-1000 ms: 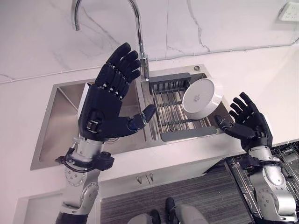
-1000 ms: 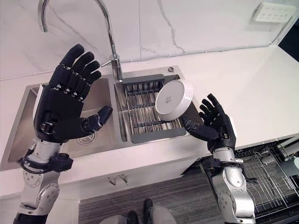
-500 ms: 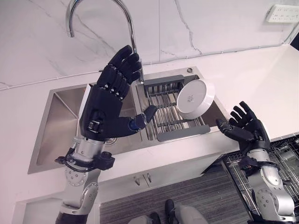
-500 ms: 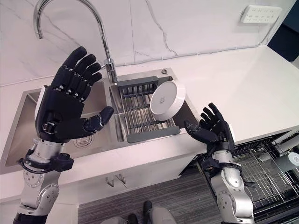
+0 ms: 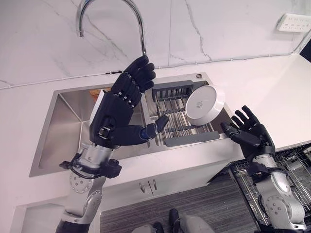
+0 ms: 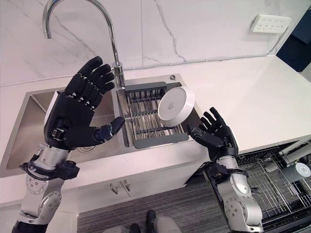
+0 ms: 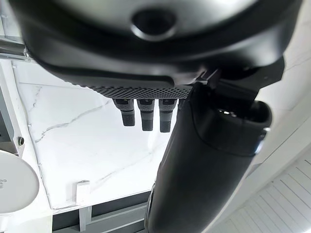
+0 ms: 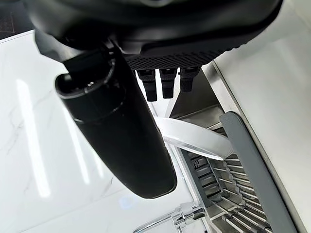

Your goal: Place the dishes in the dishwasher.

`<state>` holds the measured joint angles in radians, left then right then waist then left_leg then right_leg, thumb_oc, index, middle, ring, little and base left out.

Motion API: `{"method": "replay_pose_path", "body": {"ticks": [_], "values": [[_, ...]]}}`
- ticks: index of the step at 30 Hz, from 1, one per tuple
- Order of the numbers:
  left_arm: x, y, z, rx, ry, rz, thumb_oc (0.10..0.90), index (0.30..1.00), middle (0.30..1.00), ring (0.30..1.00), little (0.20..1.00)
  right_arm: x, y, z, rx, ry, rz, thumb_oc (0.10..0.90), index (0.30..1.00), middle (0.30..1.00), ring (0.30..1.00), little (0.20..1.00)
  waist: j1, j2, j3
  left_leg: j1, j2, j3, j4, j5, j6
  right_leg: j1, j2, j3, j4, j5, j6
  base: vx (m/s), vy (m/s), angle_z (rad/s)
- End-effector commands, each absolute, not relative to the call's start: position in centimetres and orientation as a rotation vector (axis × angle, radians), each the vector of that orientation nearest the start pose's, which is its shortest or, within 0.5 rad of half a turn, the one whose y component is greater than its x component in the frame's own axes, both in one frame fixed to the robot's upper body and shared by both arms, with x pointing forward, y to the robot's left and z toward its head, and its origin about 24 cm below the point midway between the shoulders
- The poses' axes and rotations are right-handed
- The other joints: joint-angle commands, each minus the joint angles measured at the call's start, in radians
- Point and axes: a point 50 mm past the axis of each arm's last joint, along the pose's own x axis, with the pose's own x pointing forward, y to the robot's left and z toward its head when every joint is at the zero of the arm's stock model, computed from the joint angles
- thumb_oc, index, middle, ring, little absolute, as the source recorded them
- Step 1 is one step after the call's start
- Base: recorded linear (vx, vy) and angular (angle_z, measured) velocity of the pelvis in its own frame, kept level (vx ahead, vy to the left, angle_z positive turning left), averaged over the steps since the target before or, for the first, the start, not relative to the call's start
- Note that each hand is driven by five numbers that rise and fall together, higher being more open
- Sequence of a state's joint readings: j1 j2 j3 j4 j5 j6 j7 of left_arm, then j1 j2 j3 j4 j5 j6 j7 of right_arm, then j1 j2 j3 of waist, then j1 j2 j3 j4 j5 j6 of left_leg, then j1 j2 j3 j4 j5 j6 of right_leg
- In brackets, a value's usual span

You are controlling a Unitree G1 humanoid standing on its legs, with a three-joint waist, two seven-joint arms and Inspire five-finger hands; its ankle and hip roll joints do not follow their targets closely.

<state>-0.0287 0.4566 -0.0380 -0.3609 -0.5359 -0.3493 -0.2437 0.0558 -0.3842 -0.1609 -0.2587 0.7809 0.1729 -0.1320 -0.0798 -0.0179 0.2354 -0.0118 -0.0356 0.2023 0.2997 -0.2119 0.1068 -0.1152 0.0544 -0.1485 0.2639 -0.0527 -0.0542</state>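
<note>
Dishwasher rack (image 6: pixel 272 182) cut by edge (contents unclear).

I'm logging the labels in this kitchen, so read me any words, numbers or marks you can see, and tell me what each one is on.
No text here can be read.
White bowl in the drying rack: a small grey mark on the middle of its base, too small to read.
Wall socket: faint marks on its face, too blurred to read.
Faucet, sink, counter: no lettering seen.

white marble wall (image 5: pixel 218 29), white countertop (image 5: pixel 272 87)
</note>
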Motion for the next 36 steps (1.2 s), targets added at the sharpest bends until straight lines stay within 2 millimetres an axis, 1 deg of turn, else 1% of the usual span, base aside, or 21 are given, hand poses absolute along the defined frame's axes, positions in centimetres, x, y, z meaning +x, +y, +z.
{"method": "replay_pose_path", "body": {"ticks": [1, 12, 18, 24, 30, 36], "values": [[21.8, 17.5, 20.6, -0.01, -0.89, -0.486, 0.8, 0.9, 0.9, 0.9, 0.9, 25.5, -23.5, 14.7, 0.411, -0.298, -0.039, 0.8, 0.9, 0.9, 0.9, 0.9, 0.002, -0.012, -0.067, 0.034, 0.03, 0.001, 0.0, -0.123, -0.021, 0.018, -0.063, 0.005, 0.036, -0.129, 0.172, 0.0, 0.0, 0.0], [21.9, 17.6, 20.5, -0.009, -0.883, -0.493, 0.8, 0.9, 0.9, 0.9, 0.9, 26.0, -23.2, 14.4, 0.372, -0.246, -0.014, 0.8, 0.9, 0.9, 0.9, 0.9, 0.008, -0.018, -0.073, 0.036, 0.033, 0.004, 0.0, -0.122, -0.022, 0.025, -0.061, 0.006, 0.036, -0.131, 0.172, 0.0, 0.0, 0.0], [21.9, 17.6, 20.5, 0.002, -0.883, -0.492, 0.8, 0.9, 0.9, 0.9, 0.9, 26.4, -23.6, 14.2, 0.367, -0.215, -0.02, 0.8, 0.9, 0.9, 0.9, 0.9, 0.014, -0.022, -0.079, 0.037, 0.033, 0.002, 0.0, -0.123, -0.023, 0.031, -0.06, 0.005, 0.036, -0.136, 0.17, 0.0, 0.0, 0.0], [22.1, 17.4, 20.5, 0.041, -0.876, -0.494, 0.8, 0.9, 0.9, 0.9, 0.9, 26.9, -23.5, 13.8, 0.351, -0.182, -0.018, 0.8, 0.9, 0.9, 0.9, 0.9, 0.02, -0.022, -0.084, 0.037, 0.033, 0.003, 0.0, -0.121, -0.025, 0.038, -0.06, 0.006, 0.036, -0.143, 0.167, 0.0, -0.002, -0.01], [22.2, 17.5, 20.4, 0.038, -0.861, -0.502, 0.8, 0.9, 0.9, 0.9, 0.9, 27.4, -23.5, 13.4, 0.345, -0.153, -0.012, 0.8, 0.9, 0.9, 0.9, 0.9, 0.028, -0.022, -0.087, 0.038, 0.033, 0.002, 0.0, -0.122, -0.027, 0.041, -0.064, -0.002, 0.036, -0.144, 0.167, 0.0, -0.002, -0.01], [22.4, 17.5, 20.3, 0.036, -0.845, -0.511, 0.8, 0.9, 0.9, 0.9, 0.9, 27.8, -23.9, 13.5, 0.349, -0.15, -0.031, 0.8, 0.9, 0.9, 0.9, 0.9, 0.036, -0.023, -0.089, 0.036, 0.033, 0.001, 0.0, -0.121, -0.028, 0.047, -0.066, -0.007, 0.036, -0.15, 0.165, 0.0, 0.0, 0.0]]}}
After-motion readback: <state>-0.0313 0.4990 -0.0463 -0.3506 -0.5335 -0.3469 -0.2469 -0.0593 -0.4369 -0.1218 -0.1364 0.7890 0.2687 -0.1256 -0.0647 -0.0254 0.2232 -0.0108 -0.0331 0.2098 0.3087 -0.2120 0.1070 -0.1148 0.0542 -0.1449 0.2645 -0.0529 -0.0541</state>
